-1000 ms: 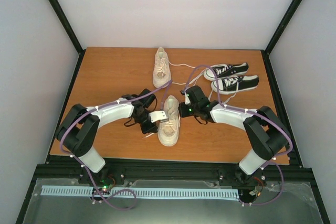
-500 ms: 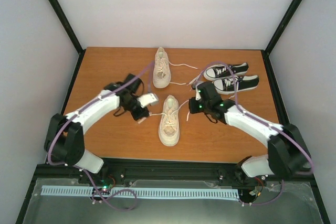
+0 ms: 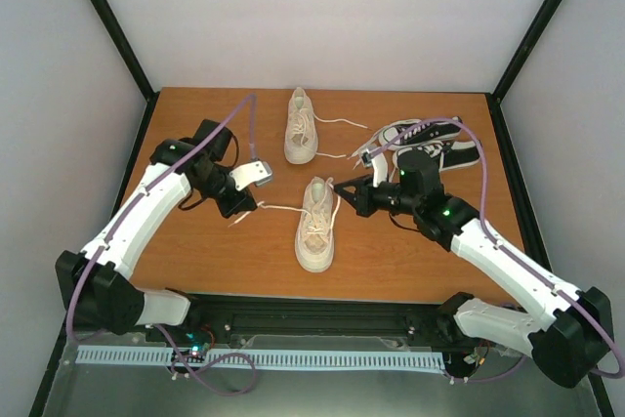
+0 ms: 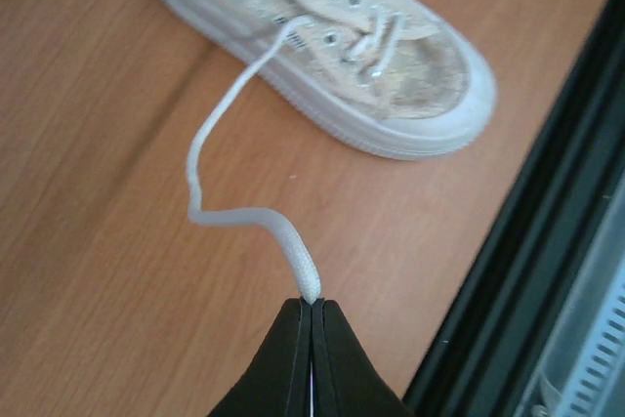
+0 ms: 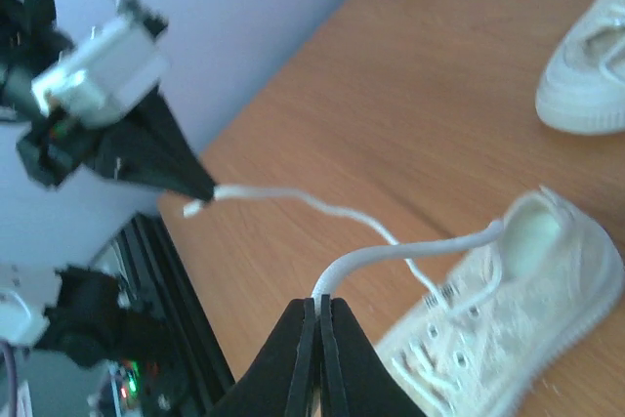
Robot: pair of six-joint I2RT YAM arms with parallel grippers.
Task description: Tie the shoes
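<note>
Two cream shoes lie on the wooden table. The near shoe (image 3: 315, 227) points toe-first at the arm bases; the far shoe (image 3: 301, 126) lies behind it with loose laces. My left gripper (image 3: 241, 206) is shut on the end of the near shoe's left lace (image 4: 234, 212), which runs slack to the eyelets of that shoe (image 4: 391, 75). To the right of the shoe's heel end, my right gripper (image 3: 341, 186) is shut on its other lace (image 5: 410, 256). In the wrist views both left gripper (image 4: 311, 302) and right gripper (image 5: 319, 302) pinch lace at their tips.
A pair of black sneakers (image 3: 435, 144) lies at the back right, partly behind the right arm. The table's black front rail (image 4: 547, 271) runs close to the near shoe's toe. White walls enclose the wooden table (image 3: 195, 261).
Both grippers have moved away from the near shoe, left arm to the left and back, right arm mostly up, drawing the two laces out.
</note>
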